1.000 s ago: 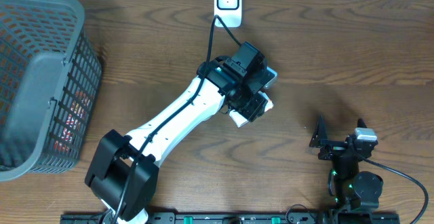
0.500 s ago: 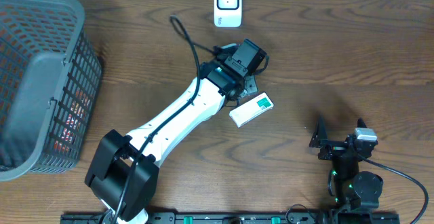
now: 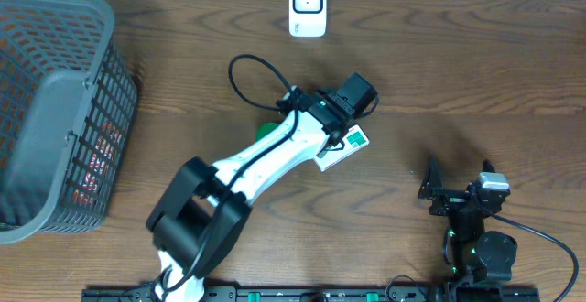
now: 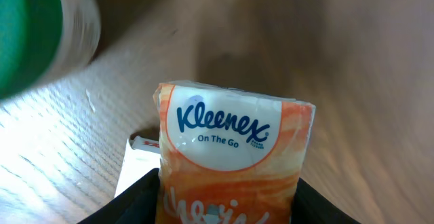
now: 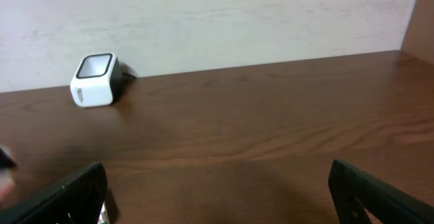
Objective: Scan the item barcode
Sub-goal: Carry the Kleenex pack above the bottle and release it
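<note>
Overhead: left arm (image 3: pixel 275 151) stretched diagonally to mid-table, wrist bent down over a white box (image 3: pixel 346 146), well apart from the scanner (image 3: pixel 308 5) at the far edge; we judge its slack cable loop (image 3: pixel 231 73) could snag a swing. Left wrist: left gripper (image 4: pixel 227 203) pinching a Kleenex pack (image 4: pixel 234 142) by its lower end; soft wrapper, we reckon it may slip or turn its barcode away. Right wrist: right gripper (image 5: pixel 217 197) spread wide, empty.

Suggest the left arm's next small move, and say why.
Probably lift the tissue pack toward the scanner at the table's far edge. The left end effector is shut on the pack over a white-and-green box, well short of the scanner, with only its printed front in view, no barcode.
</note>
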`<move>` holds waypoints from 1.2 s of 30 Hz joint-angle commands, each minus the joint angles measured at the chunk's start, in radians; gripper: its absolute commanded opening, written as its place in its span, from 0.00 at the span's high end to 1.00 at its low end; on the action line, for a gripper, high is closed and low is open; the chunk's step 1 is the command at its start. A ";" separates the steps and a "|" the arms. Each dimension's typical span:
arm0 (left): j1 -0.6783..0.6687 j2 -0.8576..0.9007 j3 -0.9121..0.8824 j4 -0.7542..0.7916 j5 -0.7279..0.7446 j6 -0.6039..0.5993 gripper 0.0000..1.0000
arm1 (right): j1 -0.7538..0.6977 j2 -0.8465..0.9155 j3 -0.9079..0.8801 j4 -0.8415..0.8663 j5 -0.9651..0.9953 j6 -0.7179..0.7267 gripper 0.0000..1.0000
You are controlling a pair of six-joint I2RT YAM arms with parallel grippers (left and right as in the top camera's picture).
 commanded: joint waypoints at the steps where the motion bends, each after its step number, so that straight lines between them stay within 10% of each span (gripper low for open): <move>1: -0.003 0.046 -0.002 -0.009 0.063 -0.188 0.47 | 0.009 -0.007 -0.002 -0.005 -0.005 -0.013 0.01; 27: 0.129 0.072 -0.002 0.156 -0.019 -0.331 0.44 | 0.009 -0.007 -0.002 -0.005 -0.005 -0.013 0.01; 36: 0.139 0.085 -0.002 0.155 -0.011 -0.304 0.16 | 0.009 -0.007 -0.002 -0.005 -0.005 -0.013 0.01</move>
